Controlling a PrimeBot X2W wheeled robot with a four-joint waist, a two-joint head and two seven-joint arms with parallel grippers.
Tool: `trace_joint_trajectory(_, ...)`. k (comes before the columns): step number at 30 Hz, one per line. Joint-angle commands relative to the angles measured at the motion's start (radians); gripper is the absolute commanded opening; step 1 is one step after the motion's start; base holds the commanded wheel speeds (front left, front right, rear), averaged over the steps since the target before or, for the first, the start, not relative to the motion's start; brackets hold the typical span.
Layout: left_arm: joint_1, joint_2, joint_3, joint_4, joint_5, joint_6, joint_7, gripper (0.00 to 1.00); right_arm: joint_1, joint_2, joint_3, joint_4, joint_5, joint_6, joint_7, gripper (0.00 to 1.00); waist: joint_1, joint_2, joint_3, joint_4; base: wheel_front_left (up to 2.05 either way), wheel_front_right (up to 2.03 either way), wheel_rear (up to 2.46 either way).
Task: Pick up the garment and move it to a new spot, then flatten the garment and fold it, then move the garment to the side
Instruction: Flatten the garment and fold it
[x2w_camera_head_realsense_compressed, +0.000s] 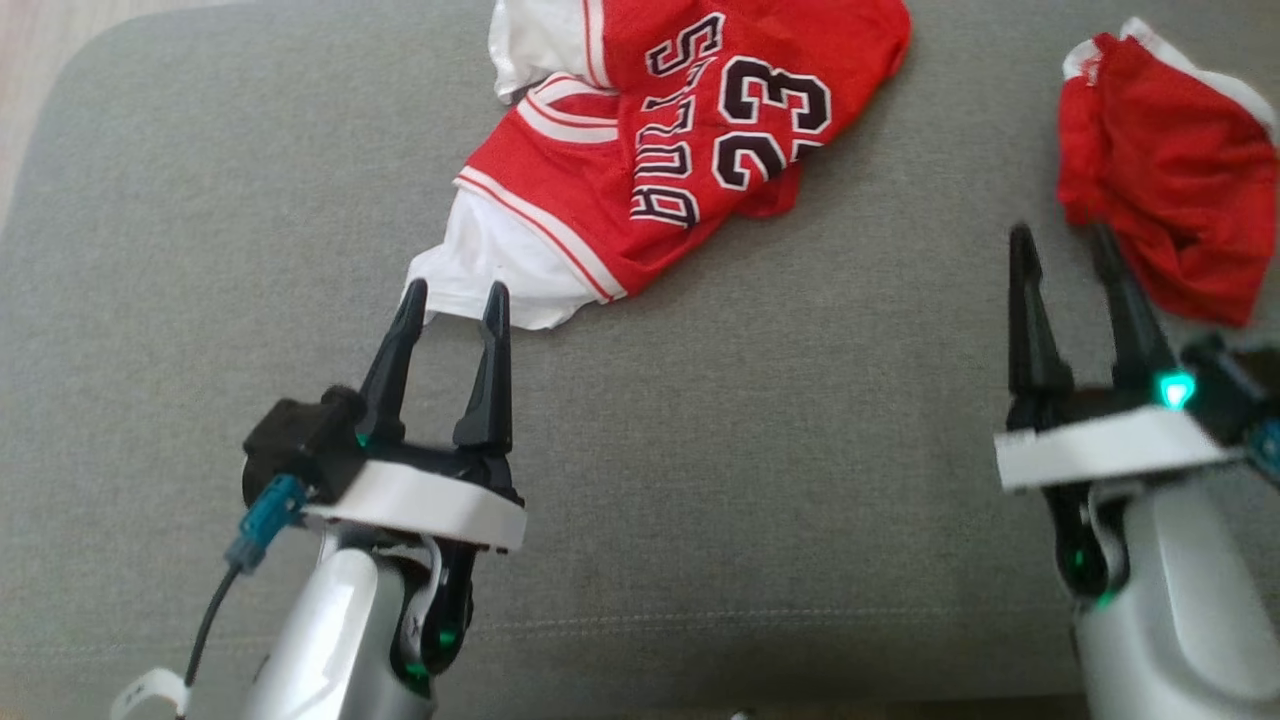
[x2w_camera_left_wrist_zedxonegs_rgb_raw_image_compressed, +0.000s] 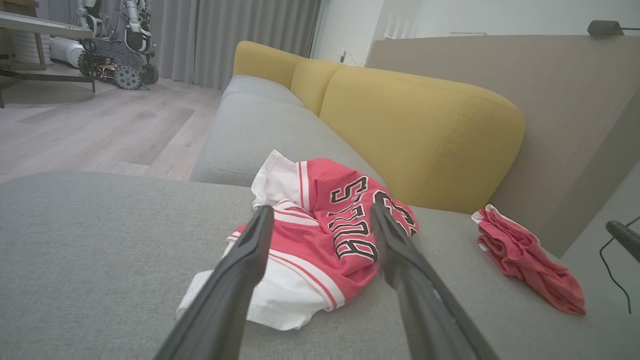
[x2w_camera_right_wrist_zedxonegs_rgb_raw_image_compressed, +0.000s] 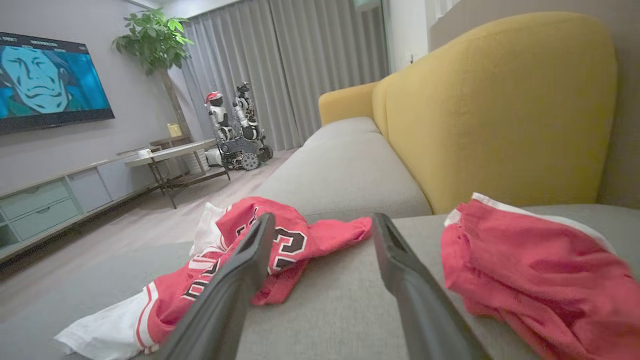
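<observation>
Our left fingers (x2w_camera_head_realsense_compressed: 490, 370) stand spread, tips just at the white hem of the crumpled red jersey (x2w_camera_head_realsense_compressed: 690, 150), which lies toward the back of the grey sofa seat (x2w_camera_head_realsense_compressed: 700, 470). Our right fingers (x2w_camera_head_realsense_compressed: 1030, 320) are spread too, holding nothing, just beside the red shorts (x2w_camera_head_realsense_compressed: 1170, 190). To lift cleanly, we judge we should straddle that hem, press lightly into the cushion and close on a firm bite of cloth. The head view gives the layout from above. The left wrist view shows how high the cloth bunches and the yellow backrest (x2w_camera_left_wrist_zedxonegs_rgb_raw_image_compressed: 420, 130) close behind it.
</observation>
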Motion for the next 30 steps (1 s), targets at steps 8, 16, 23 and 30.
trace_joint_trajectory(8,-0.009,0.008,0.028,-0.045,0.017,-0.01,-0.012,1.0,0.076,0.059,-0.035,-0.143,-0.071,0.006,0.056,1.0,0.0001,-0.0001,0.014,0.006,0.0,0.0,0.0)
trace_joint_trajectory(16,-0.032,0.008,-0.008,-0.045,0.014,-0.006,-0.012,1.0,0.021,0.058,-0.016,-0.104,-0.081,0.006,0.149,1.0,0.0001,-0.0001,0.069,0.076,0.0,0.0,0.0)
trace_joint_trajectory(23,-0.053,0.008,-0.029,-0.046,-0.005,-0.005,-0.012,1.0,-0.086,0.032,-0.018,0.025,-0.087,0.006,0.252,1.0,0.0001,-0.0001,0.121,0.15,0.0,0.0,0.0)
trace_joint_trajectory(30,-0.073,0.008,-0.062,-0.056,-0.028,0.009,-0.012,1.0,-0.208,0.016,-0.061,0.178,-0.075,0.006,0.307,1.0,0.0001,-0.0001,0.167,0.231,0.0,0.0,0.0)
